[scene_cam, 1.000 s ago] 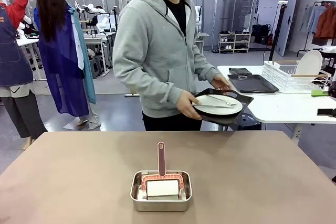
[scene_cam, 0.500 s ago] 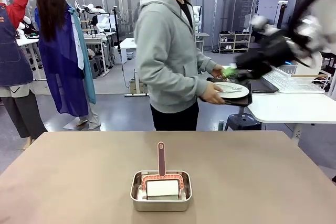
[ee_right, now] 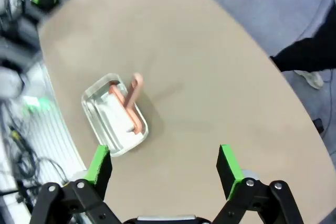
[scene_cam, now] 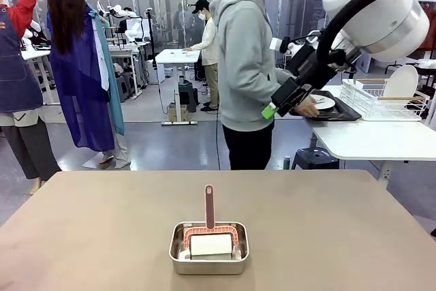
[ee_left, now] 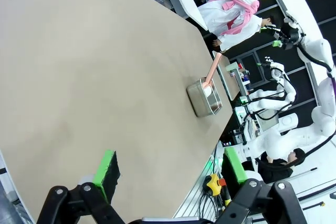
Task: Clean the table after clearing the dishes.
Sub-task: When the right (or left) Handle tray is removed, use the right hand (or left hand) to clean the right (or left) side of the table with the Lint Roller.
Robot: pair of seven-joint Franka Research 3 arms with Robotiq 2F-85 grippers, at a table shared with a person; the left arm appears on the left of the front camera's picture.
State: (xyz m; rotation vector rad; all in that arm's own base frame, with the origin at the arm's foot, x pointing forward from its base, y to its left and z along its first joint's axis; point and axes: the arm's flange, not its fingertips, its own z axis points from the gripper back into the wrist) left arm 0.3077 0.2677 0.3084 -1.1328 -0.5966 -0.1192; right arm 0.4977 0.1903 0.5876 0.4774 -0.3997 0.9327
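The taupe table [scene_cam: 334, 226] bears a small steel tin [scene_cam: 209, 247] holding a white pad and a pink-handled tool [scene_cam: 209, 206]. A person in a grey hoodie [scene_cam: 245, 66] stands turned toward the white side table, setting a dark tray [scene_cam: 338, 114] with a white plate [scene_cam: 321, 102] on it. My right gripper [scene_cam: 272, 105] hangs high above the table in front of that person, open and empty. In the right wrist view, this gripper [ee_right: 164, 165] looks down at the tin [ee_right: 114, 114]. The left gripper [ee_left: 170, 169] is open over the table [ee_left: 94, 77], far from the tin [ee_left: 203, 97].
A white side table [scene_cam: 368, 141] at the far right carries a wire rack [scene_cam: 381, 100] with a plate standing in it. The person's leg and shoe [ee_right: 314, 80] stand by the table's far edge. Other people stand farther back on the left.
The person turned away from the brown table and carried the tray with the plate to the white side table. My right arm swung in from the upper right.
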